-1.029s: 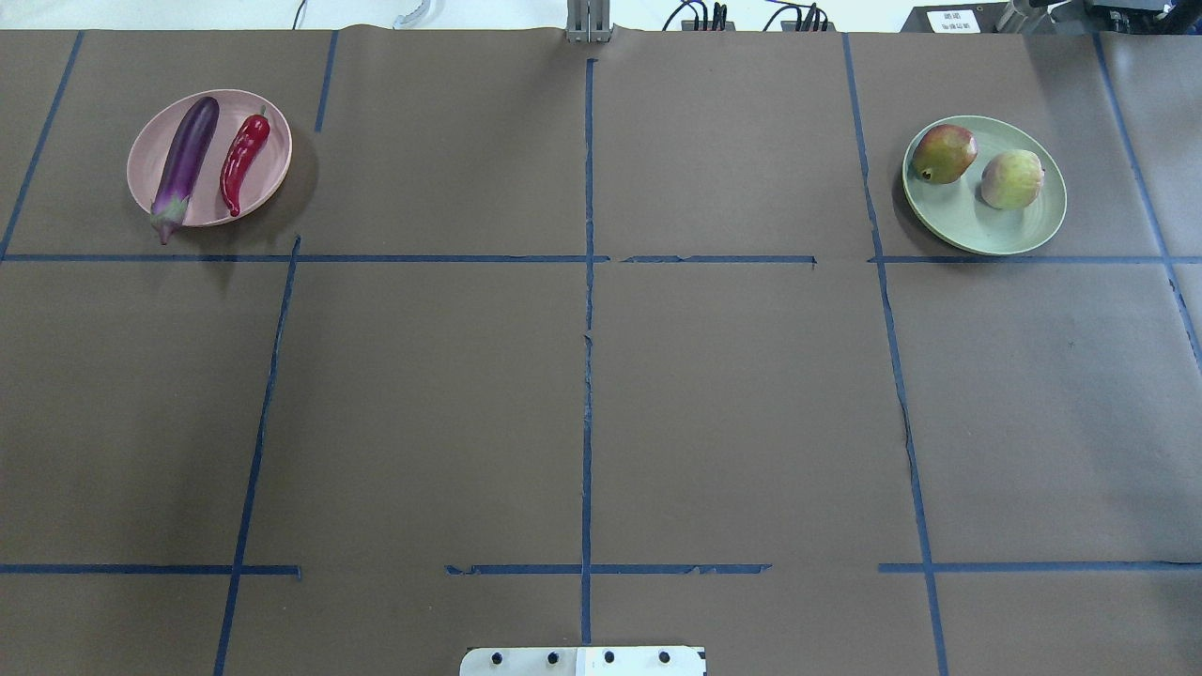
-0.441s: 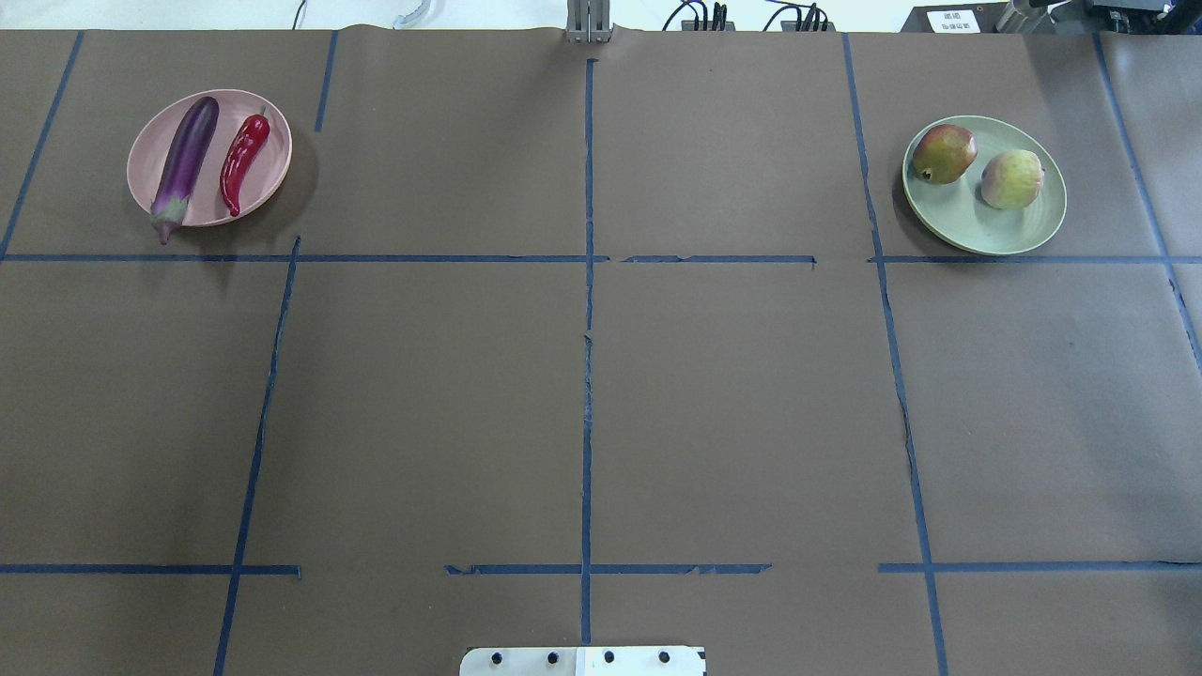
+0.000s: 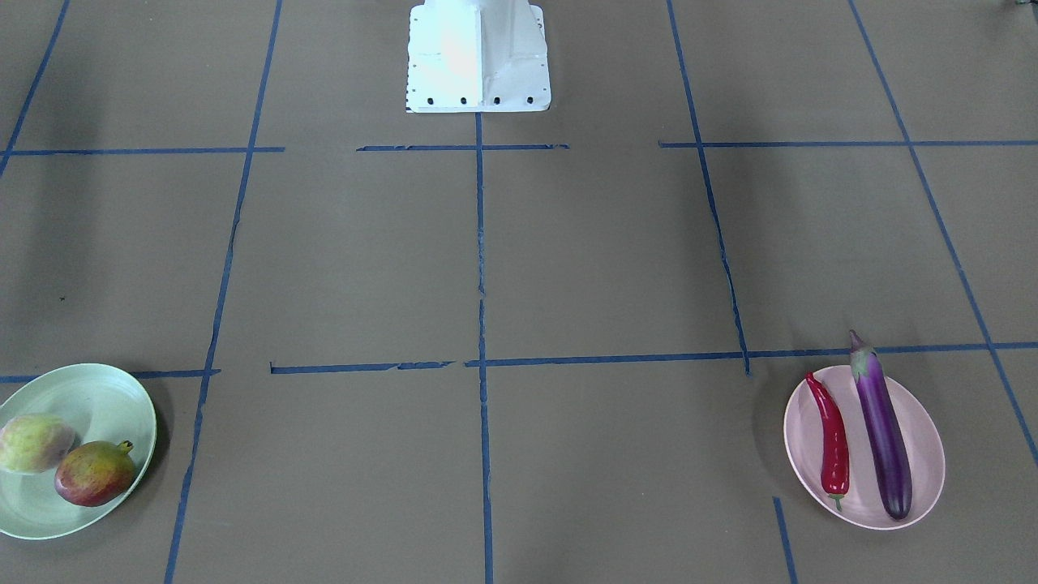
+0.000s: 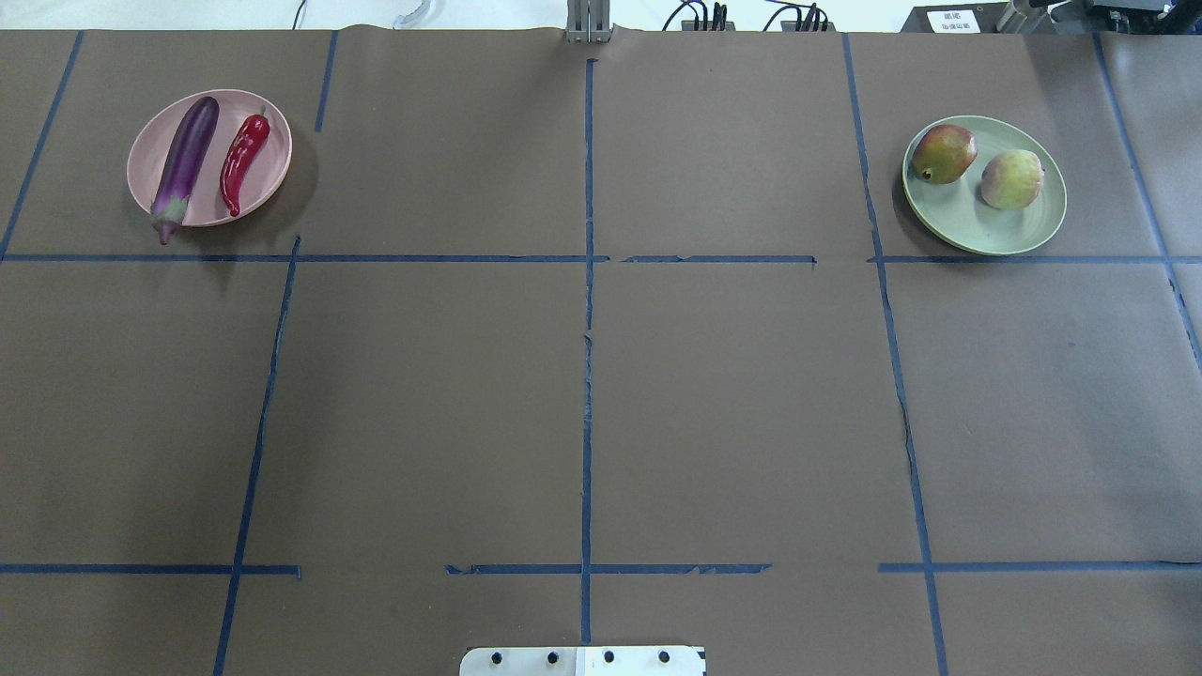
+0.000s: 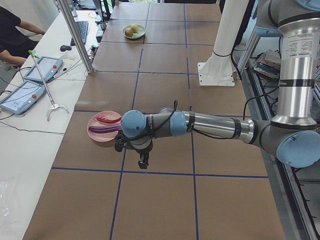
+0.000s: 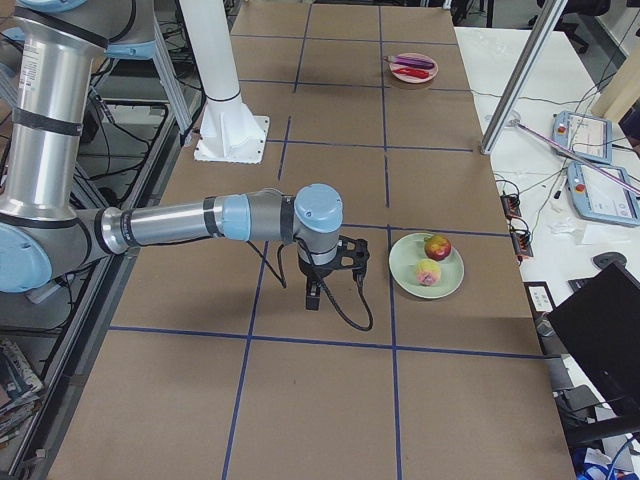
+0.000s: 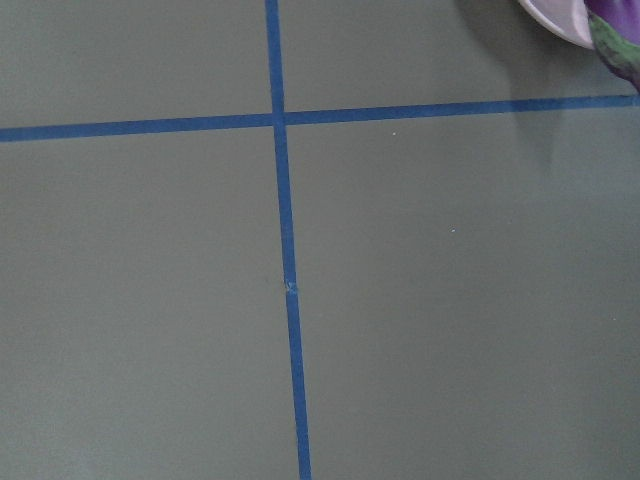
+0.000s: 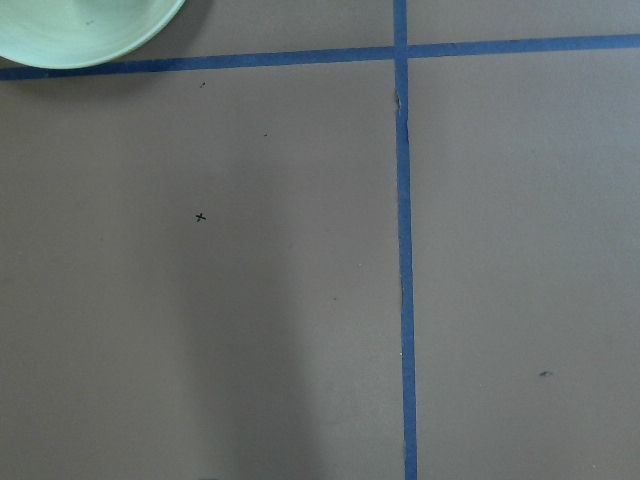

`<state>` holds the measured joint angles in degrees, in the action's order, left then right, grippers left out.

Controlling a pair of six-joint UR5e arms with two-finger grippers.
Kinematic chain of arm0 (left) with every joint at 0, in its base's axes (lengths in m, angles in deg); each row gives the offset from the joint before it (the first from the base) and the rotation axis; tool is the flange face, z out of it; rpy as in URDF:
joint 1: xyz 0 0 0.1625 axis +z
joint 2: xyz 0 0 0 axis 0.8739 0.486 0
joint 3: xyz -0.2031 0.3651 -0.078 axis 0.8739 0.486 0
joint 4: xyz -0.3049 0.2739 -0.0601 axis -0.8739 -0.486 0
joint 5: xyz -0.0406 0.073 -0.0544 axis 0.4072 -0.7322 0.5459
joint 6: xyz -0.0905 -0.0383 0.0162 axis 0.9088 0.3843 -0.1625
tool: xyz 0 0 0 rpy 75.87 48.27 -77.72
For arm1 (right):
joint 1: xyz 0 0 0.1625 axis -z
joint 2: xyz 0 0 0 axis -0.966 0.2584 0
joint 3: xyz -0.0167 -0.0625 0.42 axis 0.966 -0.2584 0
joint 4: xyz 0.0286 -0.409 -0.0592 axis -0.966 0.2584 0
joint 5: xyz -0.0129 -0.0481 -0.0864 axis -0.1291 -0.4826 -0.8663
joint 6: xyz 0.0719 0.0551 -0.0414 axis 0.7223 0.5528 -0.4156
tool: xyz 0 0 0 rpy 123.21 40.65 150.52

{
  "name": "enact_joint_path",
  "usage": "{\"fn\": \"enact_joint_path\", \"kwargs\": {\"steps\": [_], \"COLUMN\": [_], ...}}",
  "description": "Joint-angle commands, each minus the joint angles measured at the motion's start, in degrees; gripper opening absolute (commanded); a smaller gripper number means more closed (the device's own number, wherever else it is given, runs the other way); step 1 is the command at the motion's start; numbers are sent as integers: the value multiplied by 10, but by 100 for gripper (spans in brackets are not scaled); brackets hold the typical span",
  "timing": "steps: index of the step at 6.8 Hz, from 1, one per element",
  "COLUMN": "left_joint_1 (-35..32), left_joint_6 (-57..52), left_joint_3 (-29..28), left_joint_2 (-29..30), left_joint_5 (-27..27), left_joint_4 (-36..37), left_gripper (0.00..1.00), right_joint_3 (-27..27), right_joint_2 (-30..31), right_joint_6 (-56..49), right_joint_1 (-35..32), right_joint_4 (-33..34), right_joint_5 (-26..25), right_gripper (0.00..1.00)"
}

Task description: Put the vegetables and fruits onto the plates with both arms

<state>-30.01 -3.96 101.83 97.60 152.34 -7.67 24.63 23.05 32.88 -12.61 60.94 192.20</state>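
Observation:
The purple eggplant (image 4: 185,155) and the red chili (image 4: 243,160) lie side by side on the pink plate (image 4: 272,174) at the far left. The pomegranate (image 4: 944,153) and the yellow-green peach (image 4: 1012,179) sit on the mint green plate (image 4: 977,225) at the far right. My left gripper (image 5: 143,162) shows only in the exterior left view, hanging over the table beside the pink plate (image 5: 97,135). My right gripper (image 6: 313,297) shows only in the exterior right view, beside the green plate (image 6: 410,265). Both are open.
The brown table is marked off by blue tape lines (image 4: 588,376). The white base block (image 3: 478,57) stands at the robot's edge. A metal post (image 5: 80,40) and tablets (image 5: 42,67) stand along the far side.

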Motion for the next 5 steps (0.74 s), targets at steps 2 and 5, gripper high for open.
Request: {"fn": "enact_joint_path", "kwargs": {"steps": [2, 5], "left_joint_1": [20, 21], "left_joint_6": [-1, -2], "left_joint_3": [60, 60], "left_joint_2": [-25, -34], "left_joint_5": [-72, -70], "left_joint_4": [54, 20], "left_gripper": [100, 100], "right_joint_3": [1, -2], "right_joint_2": [0, 0], "right_joint_6": [-1, -4], "right_joint_1": [3, 10], "right_joint_4": [-6, -24], "right_joint_5": [-5, -6], "right_gripper": [100, 100]}}
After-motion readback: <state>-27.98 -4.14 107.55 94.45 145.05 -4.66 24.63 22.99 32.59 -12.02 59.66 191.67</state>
